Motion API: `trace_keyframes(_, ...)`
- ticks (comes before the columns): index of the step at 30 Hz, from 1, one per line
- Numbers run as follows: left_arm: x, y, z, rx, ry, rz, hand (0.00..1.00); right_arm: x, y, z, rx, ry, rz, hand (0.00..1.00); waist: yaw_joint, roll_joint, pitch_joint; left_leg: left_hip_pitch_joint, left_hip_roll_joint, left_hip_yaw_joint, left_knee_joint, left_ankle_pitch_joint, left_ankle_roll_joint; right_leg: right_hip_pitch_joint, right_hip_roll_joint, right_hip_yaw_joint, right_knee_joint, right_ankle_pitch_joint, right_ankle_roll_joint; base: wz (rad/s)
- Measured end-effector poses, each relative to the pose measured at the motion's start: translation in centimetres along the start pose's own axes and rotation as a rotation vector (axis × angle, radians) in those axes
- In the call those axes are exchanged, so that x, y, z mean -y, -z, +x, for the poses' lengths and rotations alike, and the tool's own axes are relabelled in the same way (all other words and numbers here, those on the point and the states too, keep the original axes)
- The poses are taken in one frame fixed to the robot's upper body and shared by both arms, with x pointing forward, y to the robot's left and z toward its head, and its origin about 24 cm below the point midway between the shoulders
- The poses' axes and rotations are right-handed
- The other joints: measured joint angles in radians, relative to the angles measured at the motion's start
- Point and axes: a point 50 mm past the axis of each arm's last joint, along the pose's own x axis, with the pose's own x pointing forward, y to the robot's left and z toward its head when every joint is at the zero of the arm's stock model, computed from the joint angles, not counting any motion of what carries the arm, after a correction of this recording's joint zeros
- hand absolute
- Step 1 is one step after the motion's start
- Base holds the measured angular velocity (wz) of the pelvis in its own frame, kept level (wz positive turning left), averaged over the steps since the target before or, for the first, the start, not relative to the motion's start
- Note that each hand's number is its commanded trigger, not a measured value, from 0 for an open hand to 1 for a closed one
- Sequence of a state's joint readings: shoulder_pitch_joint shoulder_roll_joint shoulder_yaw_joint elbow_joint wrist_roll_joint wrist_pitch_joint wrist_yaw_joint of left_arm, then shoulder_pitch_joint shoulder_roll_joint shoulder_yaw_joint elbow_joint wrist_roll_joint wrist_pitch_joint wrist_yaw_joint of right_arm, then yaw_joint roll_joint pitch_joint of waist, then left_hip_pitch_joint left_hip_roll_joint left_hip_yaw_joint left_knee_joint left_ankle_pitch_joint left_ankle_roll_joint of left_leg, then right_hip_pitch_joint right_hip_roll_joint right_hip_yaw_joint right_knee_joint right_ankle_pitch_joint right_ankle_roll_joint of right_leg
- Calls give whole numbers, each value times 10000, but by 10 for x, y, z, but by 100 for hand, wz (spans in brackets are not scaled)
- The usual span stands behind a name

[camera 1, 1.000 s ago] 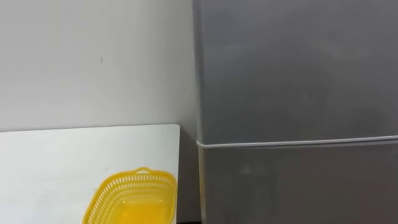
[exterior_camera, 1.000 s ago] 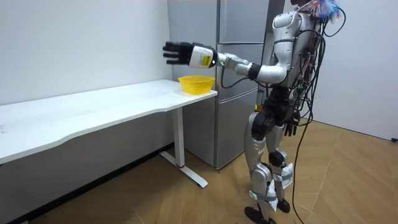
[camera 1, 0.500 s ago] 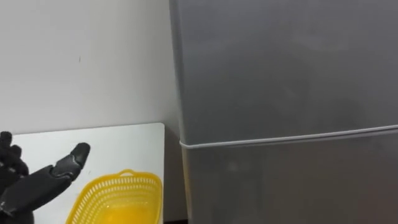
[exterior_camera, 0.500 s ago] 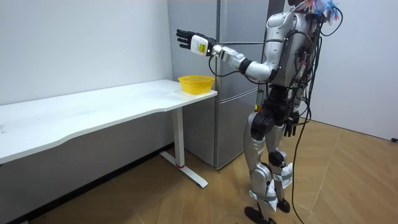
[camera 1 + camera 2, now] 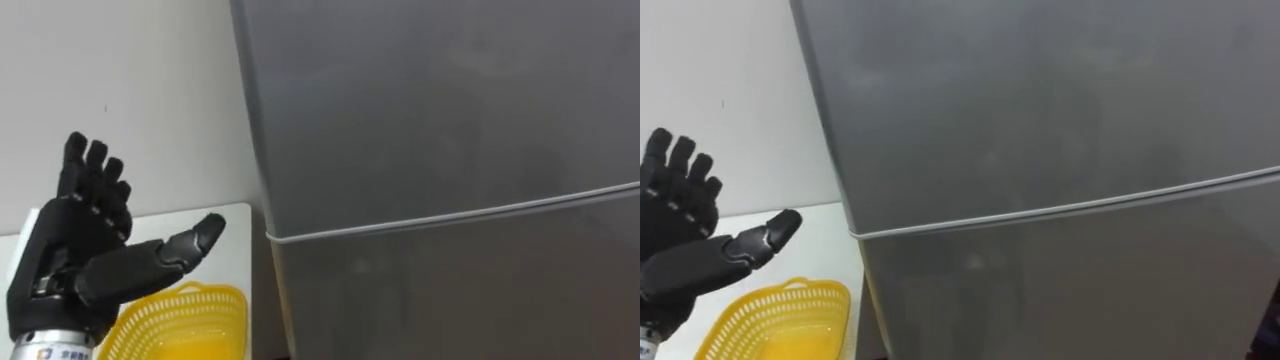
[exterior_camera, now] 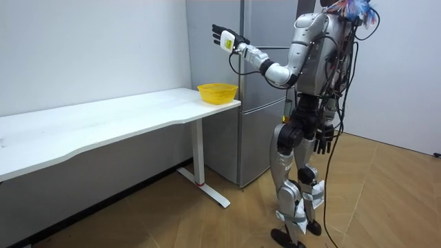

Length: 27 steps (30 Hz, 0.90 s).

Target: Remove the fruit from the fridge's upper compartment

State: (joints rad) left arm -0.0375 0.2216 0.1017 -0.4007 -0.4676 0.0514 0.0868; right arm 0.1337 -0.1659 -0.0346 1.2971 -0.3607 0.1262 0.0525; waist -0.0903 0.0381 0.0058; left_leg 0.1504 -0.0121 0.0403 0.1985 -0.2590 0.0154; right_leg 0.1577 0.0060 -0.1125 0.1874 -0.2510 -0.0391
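Observation:
A grey three-door fridge stands before me with its doors shut; its upper door (image 5: 430, 100) meets the door below (image 5: 450, 290) at a pale seam. My left hand (image 5: 70, 260) is raised at the lower left, open, fingers spread and thumb pointing toward the fridge's left edge, a short way from it and holding nothing. In the room view that left hand (image 6: 224, 38) is up at the height of the upper door of the fridge (image 6: 262, 83). My right hand (image 6: 324, 141) hangs relaxed by my hip.
A yellow mesh basket (image 5: 190, 320) sits on the end of a long white table (image 5: 238, 255) just left of the fridge. A white wall runs behind the table. In the room view the wooden floor lies around me.
My left arm has swung from over the table up toward the fridge, and the hand has risen into the eye view. The camera has turned right, so the fridge sits further left.

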Motion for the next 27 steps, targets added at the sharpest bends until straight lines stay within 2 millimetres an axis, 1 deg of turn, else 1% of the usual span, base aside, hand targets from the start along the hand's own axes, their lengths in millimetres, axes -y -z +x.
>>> trace_keyframes(2, 5, 0, 2, -90, 384, -32, 0, 0, 1, 0, -31, 65, -26, 0, -71, 11, -4, 7, -3, 57, -1, 0, 0, -1, 4, 39, 0, 1, 1, -2)
trace_keyframes(3, 6, -1, 3, -101, 573, -33, 0, 2, -3, 0, 31, 112, -47, 0, -121, 14, -3, 10, -1, 136, -3, 0, 0, -9, 4, 77, 1, 1, 1, -6)
trace_keyframes(6, 10, -2, 6, -52, 1008, -35, 0, 4, -7, 0, 137, 163, -66, 0, -172, 37, -8, 29, -1, 147, -1, 0, 0, -13, 26, 169, 1, 1, 2, -9)
trace_keyframes(11, 13, -4, 6, -33, 1487, -246, 0, 6, -7, 0, 138, 212, -85, 0, -222, 106, 20, 107, 2, 158, -19, 0, 0, -16, 41, 301, -3, 1, 2, -9)
trace_keyframes(14, 16, -4, 6, -105, 2002, -111, 0, 8, -7, 0, 168, 269, -12, 0, -259, 164, 21, 106, 0, 159, -20, 0, 0, -21, 37, 306, -10, 1, 2, -2)
trace_keyframes(17, 18, -6, 6, -32, 2282, -109, 0, 11, -8, -1, 219, 346, -20, 0, -362, 201, 10, 106, 0, 157, -20, 0, 0, -22, 35, 309, -18, 1, 2, 0)
trace_keyframes(18, 19, -8, 6, 68, 2415, -112, 0, 13, -8, -1, 232, 403, -32, 0, -374, 269, -20, 106, 0, 157, -22, 0, 0, -21, 25, 307, -19, 1, 2, 0)
trace_keyframes(19, 20, -9, 5, 111, 2511, -173, 0, 15, -7, -1, 224, 440, -37, 0, -382, 249, -7, 106, 0, 157, -25, 0, 0, -22, 9, 307, -20, 1, 2, 0)
trace_keyframes(20, 21, -11, 5, 169, 2672, -227, 0, 17, -7, -1, 220, 511, -47, 0, -408, 294, -35, 109, -1, 140, -24, 0, 0, -17, 8, 304, -22, 2, 2, 0)
trace_keyframes(22, 22, -12, 5, 198, 2949, -138, 0, 20, -7, -1, 216, 582, -164, 0, -442, 308, -40, 129, 1, 140, -27, 0, 0, 1, -15, 302, -24, 2, 2, -2)
trace_keyframes(24, 22, -13, 5, 178, 3303, 19, 0, 21, -9, -1, 250, 477, -295, 0, -434, 373, -27, 174, 15, 124, -94, 0, 0, 11, -5, 297, -25, 2, 2, -5)
trace_keyframes(27, 23, -14, 5, 185, 3550, 58, 0, 20, -8, -1, 220, 379, -265, 0, -455, 439, 20, 163, 15, 139, -119, 0, 0, 5, -15, 296, -34, 2, 2, 4)
